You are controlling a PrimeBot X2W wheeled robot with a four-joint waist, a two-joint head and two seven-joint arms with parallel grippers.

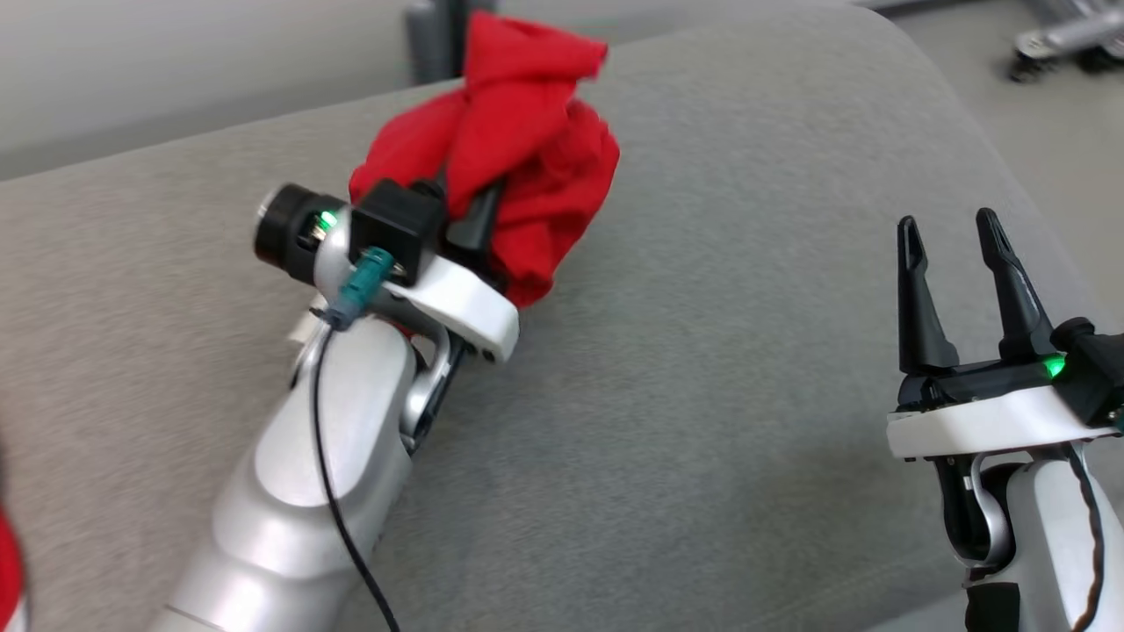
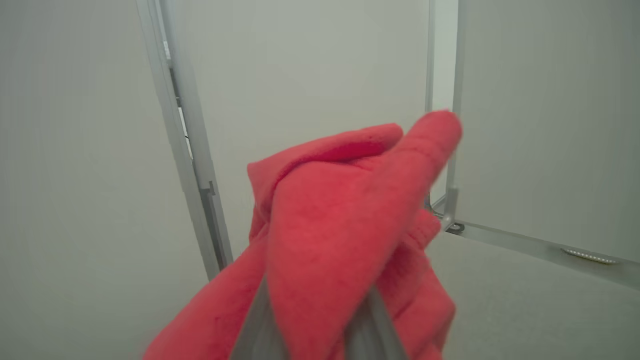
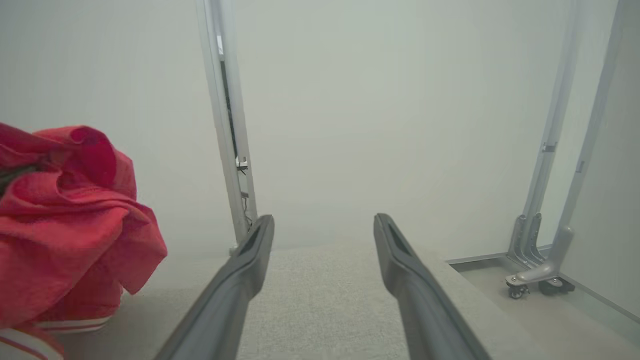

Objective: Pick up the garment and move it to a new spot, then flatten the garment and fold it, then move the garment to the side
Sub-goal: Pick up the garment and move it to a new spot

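Over the far side of the grey cushion [image 1: 702, 395], my left gripper [image 1: 464, 204] is pinching the red garment [image 1: 518, 149]. Its two dark fingers [image 1: 479, 224] run up into the cloth and their tips are buried in it. The bunch stands up past them and spills down on both sides. From my left wrist, the garment [image 2: 340, 225] is draped over the fingers [image 2: 252, 337], which show as two grey strips at the bottom edge, close together with cloth between them. The left gripper [image 2: 312, 310] itself is mostly covered. Behind it are a pale wall [image 2: 320, 75] and a metal post [image 2: 185, 150].

My right gripper [image 1: 948, 221] is at the right side of the cushion, well apart from the garment. Its fingers are spread and point up the head view, with nothing between them. From my right wrist, the right gripper [image 3: 324, 219] stands wide over the cushion [image 3: 320, 300]. The garment [image 3: 65, 225] hangs at the left as a crumpled bundle with a white-striped hem low down. I cannot tell whether that hem touches the cushion. A wheeled frame [image 3: 535, 280] stands on the floor [image 3: 575, 320] to the right, beyond the cushion's edge.
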